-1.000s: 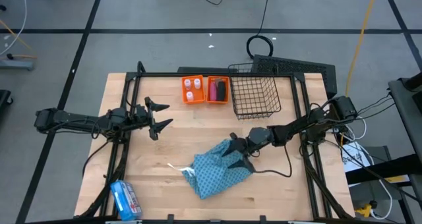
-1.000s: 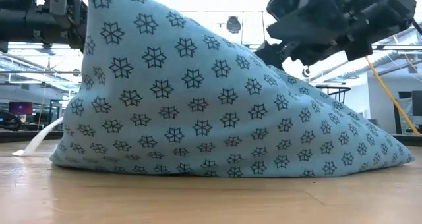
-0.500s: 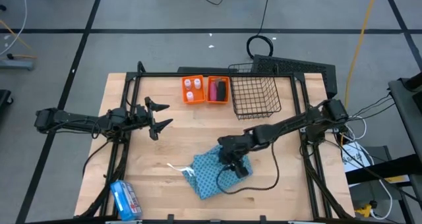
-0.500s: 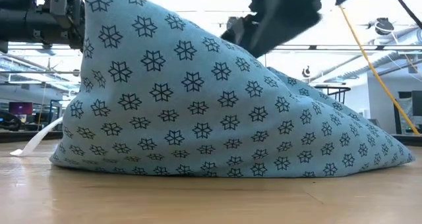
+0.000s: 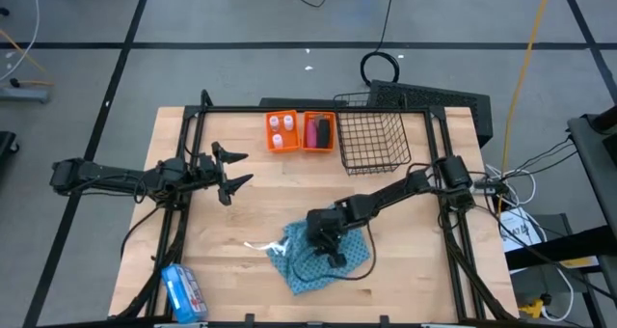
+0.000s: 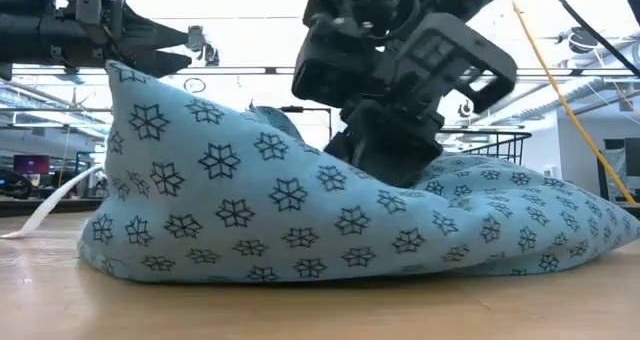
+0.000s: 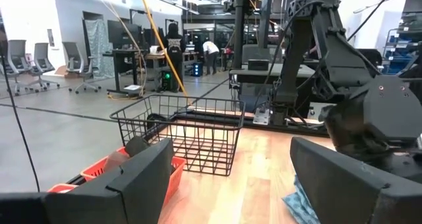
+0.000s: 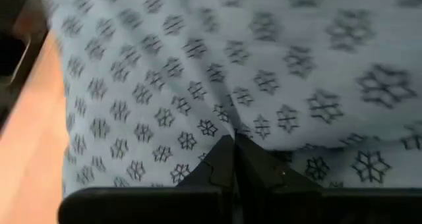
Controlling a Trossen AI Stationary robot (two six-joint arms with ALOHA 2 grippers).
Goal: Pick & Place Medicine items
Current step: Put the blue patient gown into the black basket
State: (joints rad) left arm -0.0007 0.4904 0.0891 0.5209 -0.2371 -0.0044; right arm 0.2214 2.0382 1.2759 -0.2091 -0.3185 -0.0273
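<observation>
- Two arms: we see the right gripper (image 5: 325, 239) pinching the blue patterned cloth (image 5: 352, 258), apparently to move it aside.
- Left gripper (image 5: 234, 173) waits, fingers spread.
- Medicine items (image 5: 300, 131) sit in orange bins (image 5: 269, 125).

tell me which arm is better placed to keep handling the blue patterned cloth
The right. The right gripper is down on the blue patterned cloth, its fingers shut on a fold of it. The left gripper hangs open above bare table, apart from the cloth.
</observation>
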